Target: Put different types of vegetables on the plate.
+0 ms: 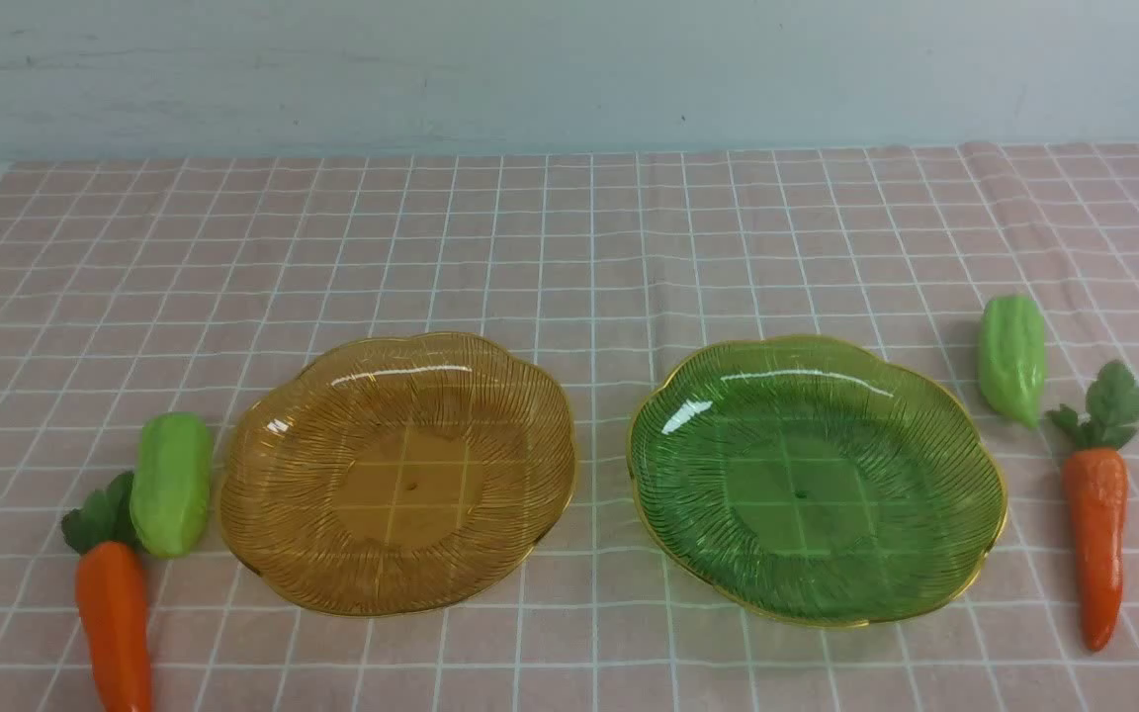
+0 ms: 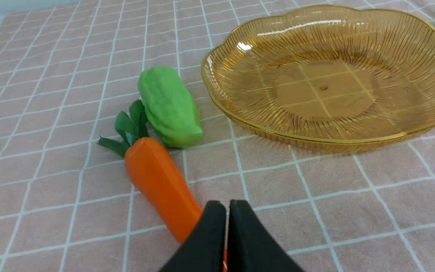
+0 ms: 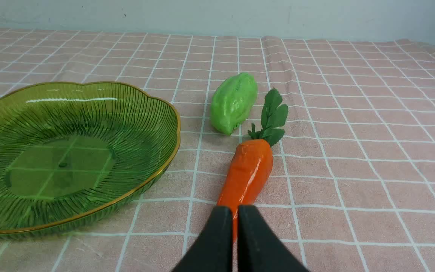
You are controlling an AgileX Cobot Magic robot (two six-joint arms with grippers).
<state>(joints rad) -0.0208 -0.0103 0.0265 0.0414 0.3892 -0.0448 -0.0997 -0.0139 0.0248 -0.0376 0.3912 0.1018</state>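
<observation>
An amber plate (image 1: 263,465) and a green plate (image 1: 975,465) sit side by side on the cloth, both with nothing in them. Left of the amber plate lie a green gourd (image 1: 171,483) and an orange carrot (image 1: 115,618); both also show in the left wrist view, gourd (image 2: 168,105) and carrot (image 2: 159,181). Right of the green plate lie a gourd (image 1: 1011,358) and a carrot (image 1: 1095,524), also in the right wrist view, gourd (image 3: 234,102) and carrot (image 3: 249,172). My left gripper (image 2: 227,206) is shut and empty above its carrot's tip. My right gripper (image 3: 235,211) is shut and empty above its carrot's tip.
A pink checked cloth (image 1: 569,247) covers the table up to a pale wall (image 1: 569,69). The cloth is wrinkled at the far right (image 1: 985,158). Neither arm shows in the front view.
</observation>
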